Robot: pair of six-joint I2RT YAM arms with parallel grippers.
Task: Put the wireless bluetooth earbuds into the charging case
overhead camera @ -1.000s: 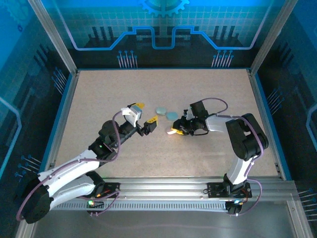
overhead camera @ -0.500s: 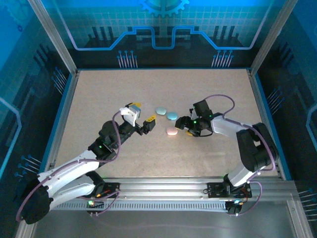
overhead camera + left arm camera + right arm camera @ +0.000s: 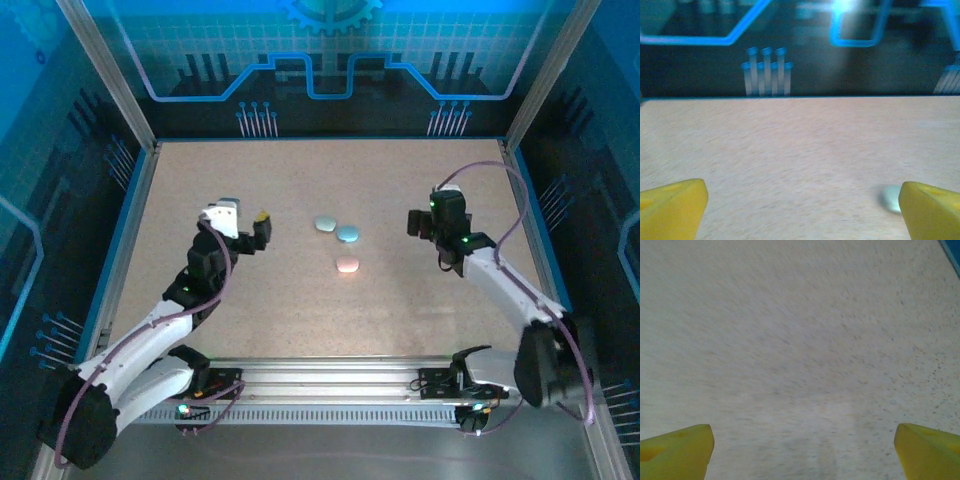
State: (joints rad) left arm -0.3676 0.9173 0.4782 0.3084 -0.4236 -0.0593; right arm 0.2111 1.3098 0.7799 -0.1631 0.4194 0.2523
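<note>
Two blue cases (image 3: 347, 233) and one pink case (image 3: 347, 265) lie in the middle of the desk (image 3: 300, 180), between the arms. Left pincer (image 3: 801, 207) and right pincer (image 3: 800, 450) are both wide apart, holding nothing.

No readable text, no labels, no numbers

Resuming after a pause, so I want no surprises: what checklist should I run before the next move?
1. Left gripper open and empty: ok.
2. Right gripper open and empty: ok.
3. Left blue pod, right blue pod and pink pod lying on the table, apart from both grippers: ok.
4. Blue pods separated from each other: cannot tell; they lie very close.
5. Earbuds seated inside the pods: cannot tell.
</note>
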